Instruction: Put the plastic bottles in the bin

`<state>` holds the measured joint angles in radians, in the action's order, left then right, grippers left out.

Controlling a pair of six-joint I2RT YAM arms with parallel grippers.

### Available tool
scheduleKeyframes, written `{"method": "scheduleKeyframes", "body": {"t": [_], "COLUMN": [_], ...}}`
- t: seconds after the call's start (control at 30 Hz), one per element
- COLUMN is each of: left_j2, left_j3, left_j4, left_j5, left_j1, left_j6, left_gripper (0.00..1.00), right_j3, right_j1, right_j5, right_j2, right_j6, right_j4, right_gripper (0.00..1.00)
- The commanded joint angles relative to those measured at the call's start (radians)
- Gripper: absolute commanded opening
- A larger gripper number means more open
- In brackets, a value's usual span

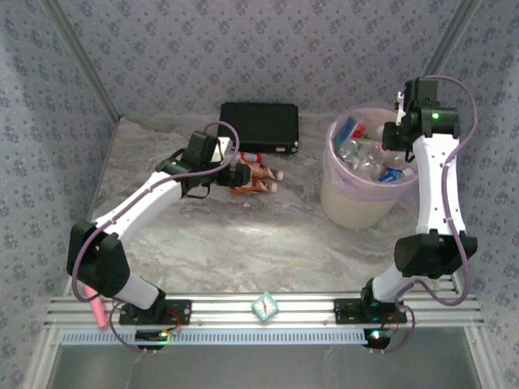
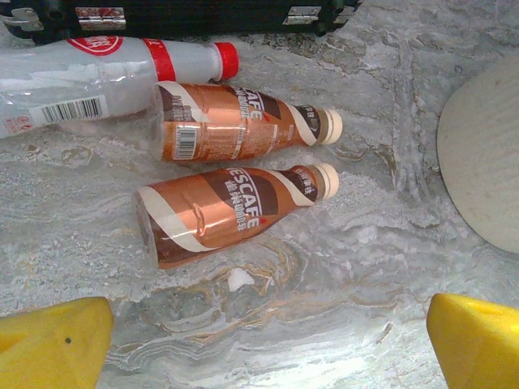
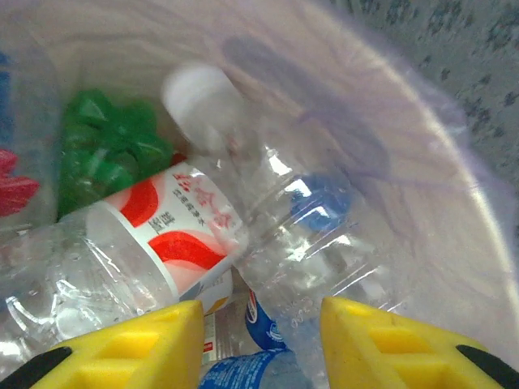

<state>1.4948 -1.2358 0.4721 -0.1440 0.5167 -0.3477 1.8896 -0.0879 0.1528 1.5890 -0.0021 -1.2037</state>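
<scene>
Our left gripper [image 2: 268,344] hangs with yellow fingers wide apart above two copper-brown coffee bottles [image 2: 231,215] and a clear red-capped bottle [image 2: 105,77]. These lie on the marbled table [image 2: 381,267] beside a flat black case [image 2: 203,12]. Our right gripper [image 3: 259,340], fingers narrowly apart and empty, hovers over the round cream pink-lined bin [image 1: 349,207], which holds clear bottles [image 3: 170,235].

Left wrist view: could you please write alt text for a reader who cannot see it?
Two brown coffee bottles and a clear red-capped bottle lie on their sides on a marbled table, ahead of the open left gripper. A black case runs along the top edge; the cream bin sits at right.
</scene>
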Motion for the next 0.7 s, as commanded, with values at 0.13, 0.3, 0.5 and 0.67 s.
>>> {"method": "scheduleKeyframes", "body": {"t": [0.13,0.3,0.5,0.67], "left_j2": [-0.016,-0.009,0.024,0.109], "left_j3": [0.001,-0.010,0.014,-0.004], "left_j4": [0.007,0.010,-0.032,-0.082], "left_j5": [-0.001,0.002,0.038,0.046], "left_j1": [-0.010,-0.013,-0.024,-0.057], "left_j6": [0.009,0.009,-0.008,-0.076], "left_gripper": [0.99,0.98,0.98,0.98], "right_j3": [-0.130,0.013,0.042,-0.034], "right_j1": [-0.010,-0.009,-0.010,-0.004], "right_j5": [-0.126,-0.118,-0.224,-0.445], "right_j2": [-0.026,-0.037,-0.126,-0.217], "right_j6": [0.055,0.070,0.123,0.173], "right_j4": [0.102,0.036,0.066,0.133], "right_gripper": [0.45,0.52,0.69,0.77]}}
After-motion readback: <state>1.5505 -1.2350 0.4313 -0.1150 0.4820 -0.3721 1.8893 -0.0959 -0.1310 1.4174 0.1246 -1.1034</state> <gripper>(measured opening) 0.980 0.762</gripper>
